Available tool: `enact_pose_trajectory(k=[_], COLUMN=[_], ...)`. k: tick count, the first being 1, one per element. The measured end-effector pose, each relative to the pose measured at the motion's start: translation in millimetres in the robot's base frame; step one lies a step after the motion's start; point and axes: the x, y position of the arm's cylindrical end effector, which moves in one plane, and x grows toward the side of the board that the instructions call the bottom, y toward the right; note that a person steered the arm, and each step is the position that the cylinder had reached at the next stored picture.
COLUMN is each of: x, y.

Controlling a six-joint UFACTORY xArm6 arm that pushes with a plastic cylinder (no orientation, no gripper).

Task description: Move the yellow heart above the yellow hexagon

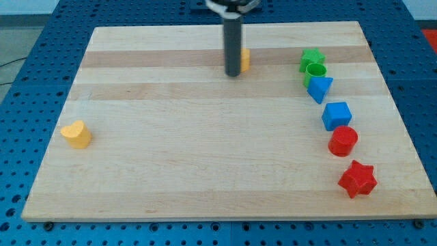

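Observation:
The yellow heart [76, 134] lies near the board's left edge, at mid height. The yellow hexagon [244, 59] is near the view's top centre, mostly hidden behind my rod. My tip [233, 74] rests on the board just left of and touching or nearly touching the hexagon. The heart is far to the lower left of my tip.
Down the right side run a green star [311, 59], a green cylinder [315, 71], a blue triangle [319, 88], a blue cube [336, 115], a red cylinder [343, 141] and a red star [358, 178]. The wooden board [205, 171] sits on a blue perforated table.

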Motion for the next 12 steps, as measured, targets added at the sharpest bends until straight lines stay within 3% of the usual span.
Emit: enact_pose_trajectory(k=[1,2,3,5,6,7,8,9,10,11,12], x=[-35,-49,-78,-73,-61,-57,-75,17,165,257,285], y=[2,-69,-55,72,94,99,48,-23,-52,-182,-254])
